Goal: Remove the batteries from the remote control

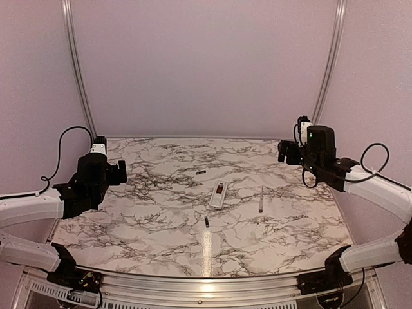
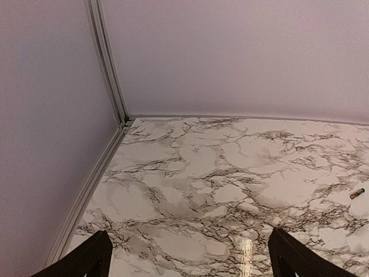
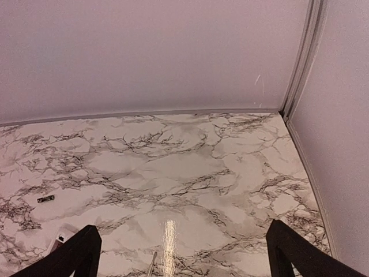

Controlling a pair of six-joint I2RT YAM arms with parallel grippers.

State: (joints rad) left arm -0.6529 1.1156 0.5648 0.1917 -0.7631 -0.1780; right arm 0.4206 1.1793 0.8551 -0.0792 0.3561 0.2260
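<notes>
Both pincers are hanging above the counter (image 1: 148,219) with nothing in them, and their jaws are standing wide. The left pincer (image 1: 120,172) is hovering over the counter's left edge. In its wrist view the two dark fingers (image 2: 86,259) are standing far apart, with only marble showing between them. The right pincer (image 1: 287,152) is hovering near the far right corner. Its fingers (image 3: 291,251) are spread just as wide.

The remote (image 1: 219,194) is lying flat between the two pincers, nearer the right one and well apart from both. Its reddish recess is facing up. The far battery (image 1: 201,173) is lying loose on the marble just beyond the remote's far end, on the side toward the left pincer, and is not touching it. In the right wrist view this battery is showing ahead and to the left of the fingers. The near battery (image 1: 206,221) is lying loose off the remote's near end, also apart from it. A thin grey stick (image 1: 261,199) is lying between the remote and the right pincer, touching neither.
</notes>
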